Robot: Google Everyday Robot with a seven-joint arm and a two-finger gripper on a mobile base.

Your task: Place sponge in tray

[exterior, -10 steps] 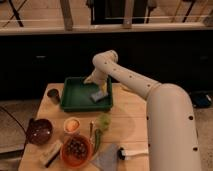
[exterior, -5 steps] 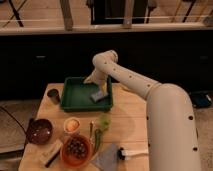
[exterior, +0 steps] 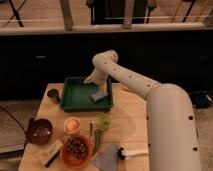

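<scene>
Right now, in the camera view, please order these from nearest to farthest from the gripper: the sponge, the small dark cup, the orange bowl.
The gripper hangs over the tray, at its right side.
1. Sponge: directly below it, inside the tray.
2. Small dark cup: outside the tray's left rim.
3. Orange bowl: at the table's front edge.

Layout on the worktop [exterior: 127, 112]. The tray [exterior: 75, 97] sits toward the rear centre; the sponge [exterior: 98, 95] lies inside it at its right end. The gripper [exterior: 100, 87] hangs over that end, just above the sponge. A cup [exterior: 53, 95] stands just left of the tray. Nearer the front: a bowl [exterior: 39, 131] at far left, a small dish [exterior: 72, 124] right of it, and a larger filled bowl [exterior: 76, 150] in front, with a block [exterior: 50, 153] at its left.
</scene>
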